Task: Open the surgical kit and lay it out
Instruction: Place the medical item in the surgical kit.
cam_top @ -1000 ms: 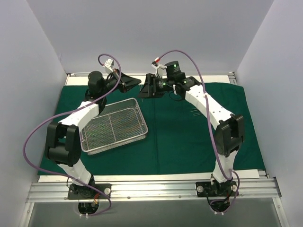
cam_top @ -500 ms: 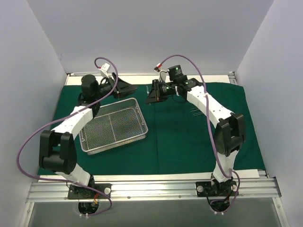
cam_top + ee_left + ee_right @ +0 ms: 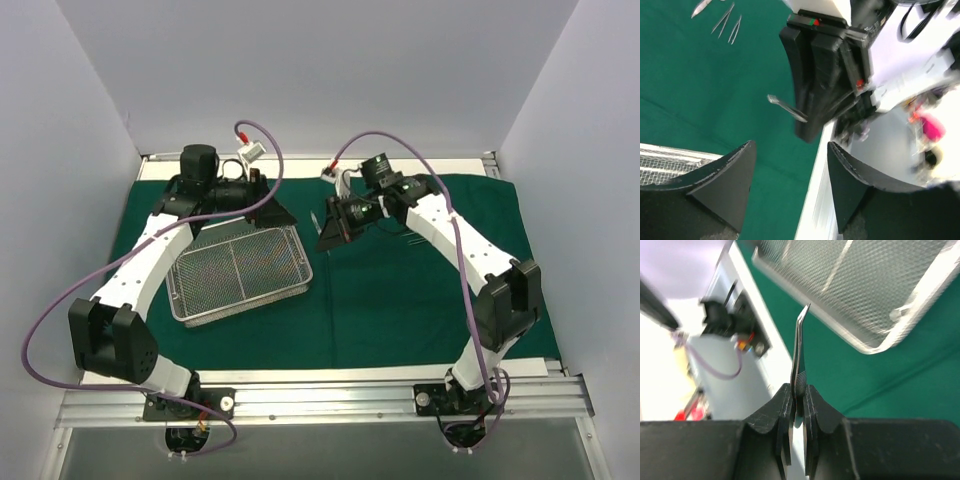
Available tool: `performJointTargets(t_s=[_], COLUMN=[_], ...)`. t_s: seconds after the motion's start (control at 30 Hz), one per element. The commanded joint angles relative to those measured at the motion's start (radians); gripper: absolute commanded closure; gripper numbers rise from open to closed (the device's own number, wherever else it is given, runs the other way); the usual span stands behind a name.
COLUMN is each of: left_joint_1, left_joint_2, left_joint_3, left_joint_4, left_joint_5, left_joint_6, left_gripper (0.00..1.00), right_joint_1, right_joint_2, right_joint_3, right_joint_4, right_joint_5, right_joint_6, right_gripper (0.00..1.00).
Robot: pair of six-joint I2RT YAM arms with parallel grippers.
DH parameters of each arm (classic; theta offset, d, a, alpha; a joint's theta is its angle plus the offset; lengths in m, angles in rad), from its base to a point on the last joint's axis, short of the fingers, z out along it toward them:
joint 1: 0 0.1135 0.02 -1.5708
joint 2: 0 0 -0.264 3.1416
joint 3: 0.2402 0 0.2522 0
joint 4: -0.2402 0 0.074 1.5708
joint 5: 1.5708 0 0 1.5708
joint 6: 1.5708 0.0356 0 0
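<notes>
Metal tweezers [image 3: 800, 347] sit pinched in the right claw [image 3: 797, 392] near the mesh tray [image 3: 875, 285]; left claw [image 3: 790, 149] gapes.

Top view high, looking down, wrist views close, all sharing the tray [image 3: 215, 282]

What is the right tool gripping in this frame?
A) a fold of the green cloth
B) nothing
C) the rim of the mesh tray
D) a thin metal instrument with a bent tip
D: in the right wrist view the right tool is pinched shut on a thin metal instrument, which sticks out above the green cloth.
</notes>
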State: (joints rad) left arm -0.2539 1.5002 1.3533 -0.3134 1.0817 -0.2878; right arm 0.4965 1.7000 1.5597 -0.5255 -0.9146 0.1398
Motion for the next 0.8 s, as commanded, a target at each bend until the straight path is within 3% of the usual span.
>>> performJointTargets(t_s=[0.0,0.17,0.37,0.57,0.67,0.77], left_joint_1=[-0.042,-0.14,-0.261,-0.366,-0.374,-0.374], left_joint_2=[-0.046,-0.09,-0.184,-0.328,-0.406,-0.411], left_joint_3=[0.064,0.07,0.027,-0.068,-0.158,-0.195], left_joint_4=[-0.307,-0.446,-0.498,-0.327,-0.198,-0.184], left_joint_5=[0.006,-0.109,-0.382,-0.622,-0.611,-0.594], left_joint_6=[0.403,0.576,0.713,0.779,0.815,0.88], left_gripper=[0.32,0.31,0.15,0.15,0.15,0.15], right_joint_1=[0.027,0.028,0.054,0.093,0.112,0.139], right_joint_2=[-0.059,-0.118,-0.148,-0.152,-0.135,-0.114], right_joint_3=[-0.052,-0.125,-0.178,-0.178,-0.161,-0.122], right_joint_4=[-0.083,-0.079,-0.064,-0.088,-0.1,-0.116], right_joint_5=[-0.075,-0.112,-0.165,-0.148,-0.151,-0.161], right_joint_6=[-0.031,-0.013,0.04,0.075,0.076,0.076], right_gripper=[1.0,1.0,1.0,1.0,1.0,1.0])
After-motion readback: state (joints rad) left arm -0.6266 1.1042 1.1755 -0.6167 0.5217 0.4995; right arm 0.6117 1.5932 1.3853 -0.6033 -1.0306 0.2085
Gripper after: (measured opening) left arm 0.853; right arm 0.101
